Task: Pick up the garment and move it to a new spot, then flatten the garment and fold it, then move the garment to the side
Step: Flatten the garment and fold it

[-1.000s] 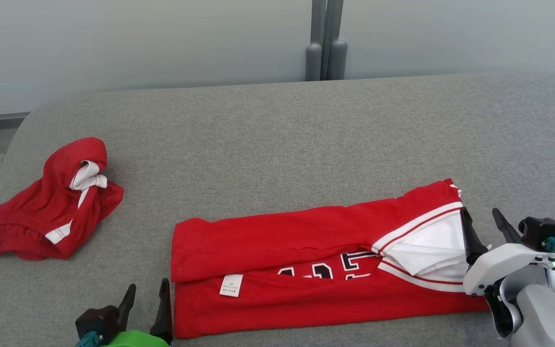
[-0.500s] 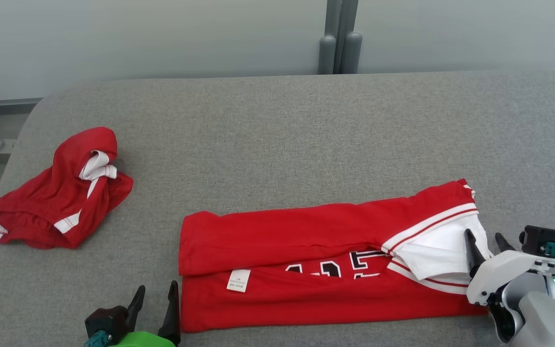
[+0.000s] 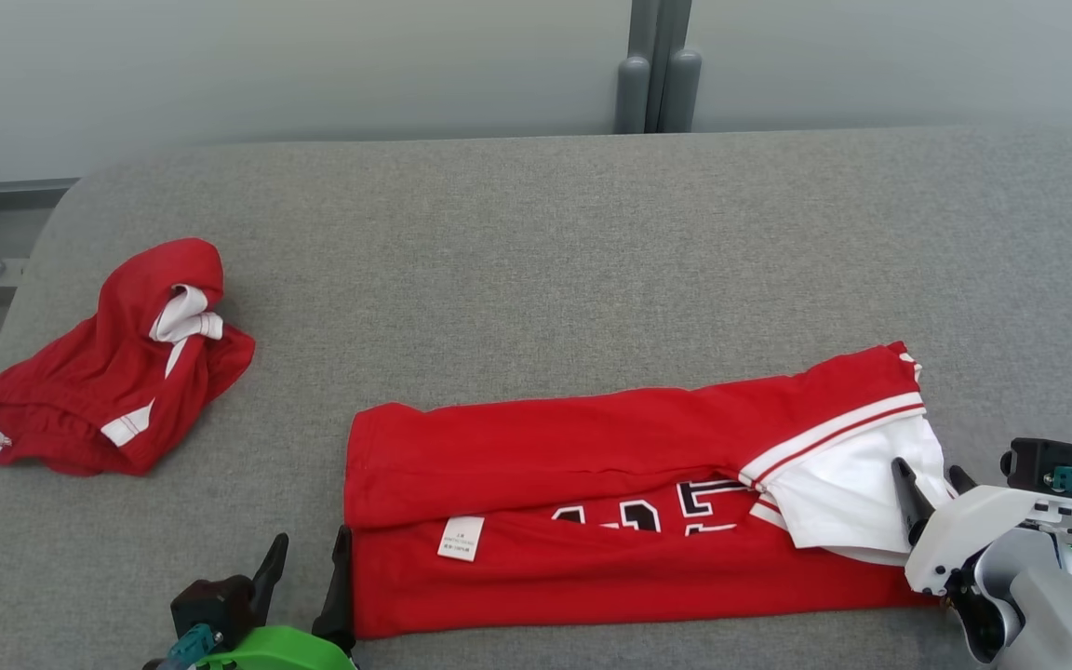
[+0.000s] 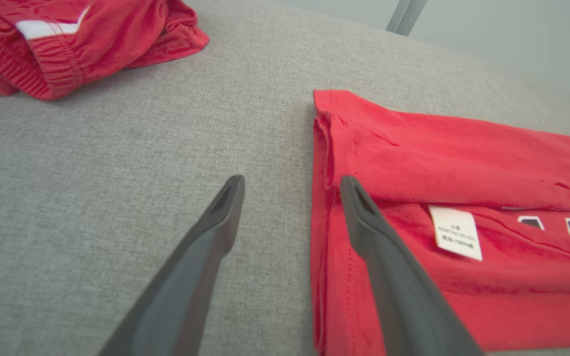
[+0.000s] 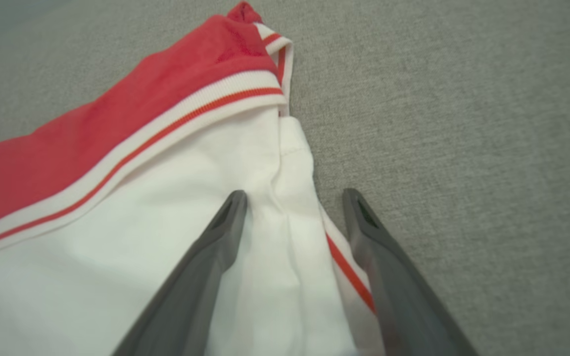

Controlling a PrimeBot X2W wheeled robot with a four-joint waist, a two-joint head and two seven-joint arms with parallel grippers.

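Jersey folded once lengthwise; cross fold and set-aside pending

I see the red jersey (image 3: 592,502) lying flat near the front of the grey padded surface (image 3: 536,261). It is doubled along its length into a long band, with the white label (image 3: 462,538) and part of the number showing. I judge pick-up, relocation, flattening and the first fold done.

Left gripper (image 3: 312,538): wide open, empty, one finger over the jersey's left edge, the other over bare surface. Right gripper (image 3: 925,467): also open and empty, straddling the edge of the white panel (image 3: 852,493) at the right end.

Left to do, as I read it: fold across, then shift the bundle aside. A second red garment (image 3: 99,381), crumpled, sits well apart on the left.
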